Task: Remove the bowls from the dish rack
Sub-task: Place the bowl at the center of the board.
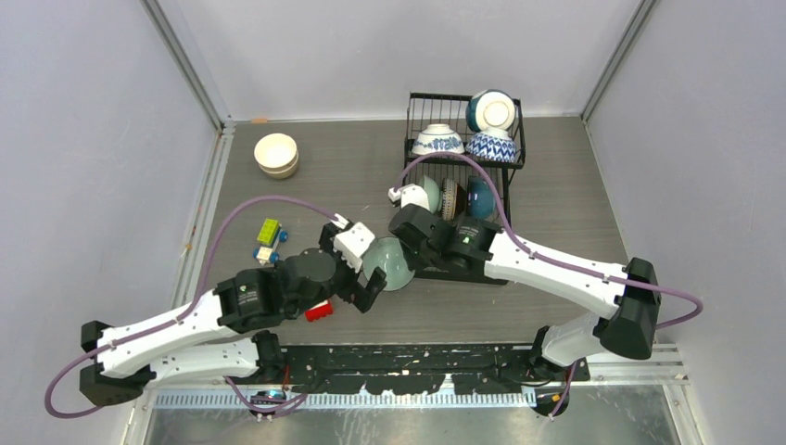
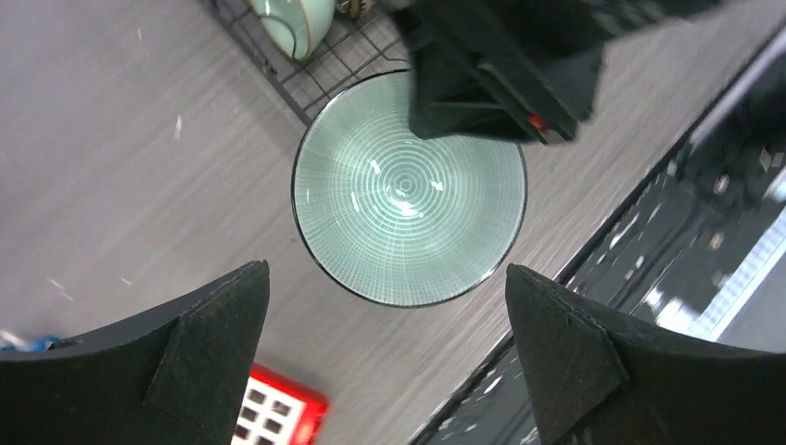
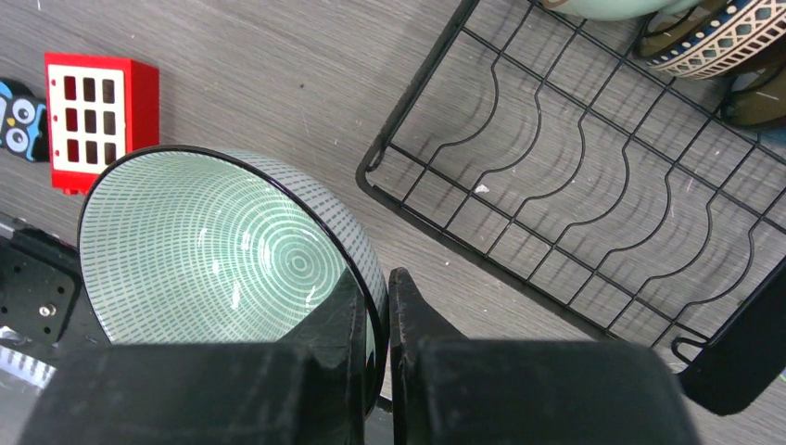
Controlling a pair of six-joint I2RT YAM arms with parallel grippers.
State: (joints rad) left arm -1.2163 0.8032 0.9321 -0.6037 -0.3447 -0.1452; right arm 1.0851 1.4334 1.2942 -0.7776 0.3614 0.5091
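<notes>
Pinched on the rim of a pale green bowl [image 3: 213,250], the right gripper [image 3: 375,311] is clamped tight, 1 finger inside the wall and 1 outside. That bowl hangs tilted off the dish rack [image 1: 465,165], just beside its near left corner, over the table [image 1: 556,185]. Facing it, the left gripper [image 2: 385,278] is spread wide and holds nothing, its 2 fingers [image 2: 185,362] flanking the bowl without contact. 3 upper bowls [image 1: 437,140] sit in the raised basket, 3 upright bowls [image 1: 451,197] stand in the lower slots, and cream bowls [image 1: 276,154] rest far left. Near the left gripper lies a red block [image 1: 319,311].
</notes>
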